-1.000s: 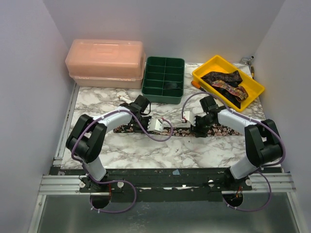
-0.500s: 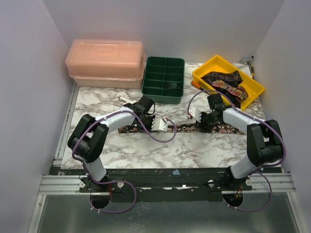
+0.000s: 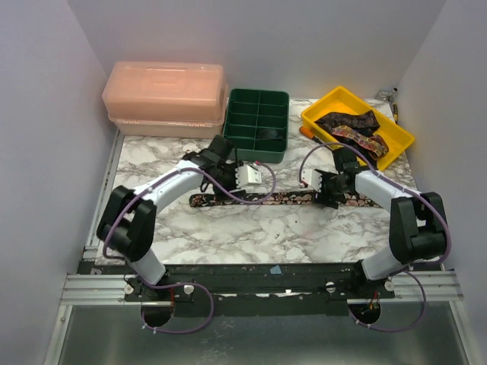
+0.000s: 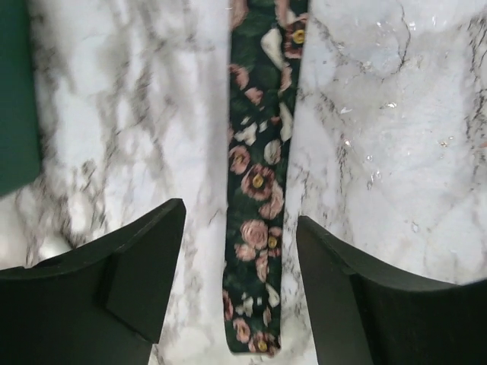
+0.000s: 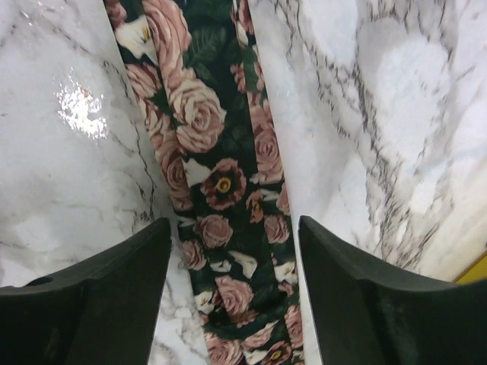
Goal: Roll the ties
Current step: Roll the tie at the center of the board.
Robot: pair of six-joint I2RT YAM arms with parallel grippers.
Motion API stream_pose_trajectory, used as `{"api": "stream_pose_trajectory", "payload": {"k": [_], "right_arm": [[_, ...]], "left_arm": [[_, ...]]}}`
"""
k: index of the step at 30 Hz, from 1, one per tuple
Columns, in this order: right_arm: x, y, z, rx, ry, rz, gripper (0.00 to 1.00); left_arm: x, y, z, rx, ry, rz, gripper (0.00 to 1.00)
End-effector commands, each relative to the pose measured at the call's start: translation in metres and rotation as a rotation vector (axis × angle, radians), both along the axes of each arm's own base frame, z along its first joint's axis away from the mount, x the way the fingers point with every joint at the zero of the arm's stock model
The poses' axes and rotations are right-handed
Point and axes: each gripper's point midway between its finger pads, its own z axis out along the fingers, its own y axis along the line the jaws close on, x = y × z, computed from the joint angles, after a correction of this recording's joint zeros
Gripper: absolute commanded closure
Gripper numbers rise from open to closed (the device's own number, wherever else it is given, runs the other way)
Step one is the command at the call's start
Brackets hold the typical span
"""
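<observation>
Both grippers spread above a flat tie [image 3: 285, 199] on the marble table [image 3: 228, 228].
The tie lies stretched out and unrolled, just in front of the green tray [image 3: 257, 114]. Left gripper [image 4: 240, 217] hangs over its narrow end, jaws apart, holding nothing. Right gripper [image 5: 234, 224] hangs over the wider part, jaws also apart, holding nothing. More ties [image 3: 354, 131] sit in the yellow bin [image 3: 319, 111].
</observation>
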Motion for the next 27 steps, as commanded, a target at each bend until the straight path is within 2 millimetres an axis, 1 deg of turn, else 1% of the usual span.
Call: {"api": "stream_pose_trajectory", "payload": {"k": [1, 2, 3, 5, 8, 10, 11, 13, 15, 16, 17, 18, 19, 20, 21, 22, 23, 25, 27], "right_arm": [[-0.016, -0.006, 0.007, 0.013, 0.12, -0.099, 0.23], [-0.014, 0.002, 0.018, 0.065, 0.13, -0.125, 0.19], [-0.007, 0.01, 0.032, 0.114, 0.119, -0.146, 0.17], [0.005, 0.026, 0.059, 0.22, 0.111, -0.198, 0.11], [0.022, 0.053, 0.101, 0.397, 0.116, -0.265, 0.0], [0.033, 0.074, 0.13, 0.524, 0.133, -0.304, 0.0], [0.039, 0.085, 0.143, 0.587, 0.152, -0.326, 0.0], [0.044, 0.112, 0.163, 0.668, 0.2, -0.328, 0.0], [0.04, 0.14, 0.165, 0.674, 0.231, -0.283, 0.0], [0.038, 0.158, 0.163, 0.664, 0.223, -0.245, 0.0], [0.037, 0.173, 0.159, 0.645, 0.202, -0.215, 0.0], [0.033, 0.193, 0.154, 0.628, 0.175, -0.171, 0.0], [0.029, 0.212, 0.147, 0.605, 0.158, -0.137, 0.01], [0.028, 0.228, 0.142, 0.595, 0.137, -0.113, 0.02], [0.022, 0.249, 0.134, 0.576, 0.137, -0.072, 0.03], [0.021, 0.264, 0.128, 0.564, 0.121, -0.048, 0.05], [0.015, 0.283, 0.117, 0.546, 0.125, -0.017, 0.06], [0.008, 0.317, 0.101, 0.529, 0.111, 0.035, 0.08], [0.002, 0.346, 0.084, 0.513, 0.103, 0.073, 0.1]], "left_arm": [[0.005, 0.024, 0.079, -0.268, 0.092, 0.318, 0.32], [0.005, 0.031, 0.089, -0.324, 0.135, 0.389, 0.31], [0.006, 0.041, 0.098, -0.382, 0.179, 0.477, 0.3], [0.009, 0.062, 0.111, -0.478, 0.243, 0.651, 0.3], [0.012, 0.095, 0.119, -0.599, 0.298, 0.901, 0.3], [0.01, 0.112, 0.114, -0.657, 0.357, 1.042, 0.29], [0.009, 0.123, 0.109, -0.678, 0.385, 1.112, 0.29], [0.005, 0.136, 0.096, -0.716, 0.451, 1.229, 0.3], [0.001, 0.14, 0.085, -0.724, 0.486, 1.274, 0.33], [-0.001, 0.142, 0.081, -0.726, 0.497, 1.289, 0.33], [-0.001, 0.144, 0.082, -0.756, 0.515, 1.303, 0.33], [-0.001, 0.144, 0.084, -0.8, 0.537, 1.305, 0.33], [-0.002, 0.146, 0.089, -0.846, 0.56, 1.313, 0.33], [-0.002, 0.15, 0.092, -0.875, 0.571, 1.322, 0.32], [-0.003, 0.152, 0.095, -0.89, 0.582, 1.326, 0.31], [-0.003, 0.155, 0.097, -0.892, 0.585, 1.335, 0.31], [-0.002, 0.159, 0.098, -0.886, 0.578, 1.344, 0.31], [0.0, 0.17, 0.098, -0.879, 0.56, 1.382, 0.3], [0.003, 0.184, 0.097, -0.896, 0.539, 1.441, 0.3]]}}
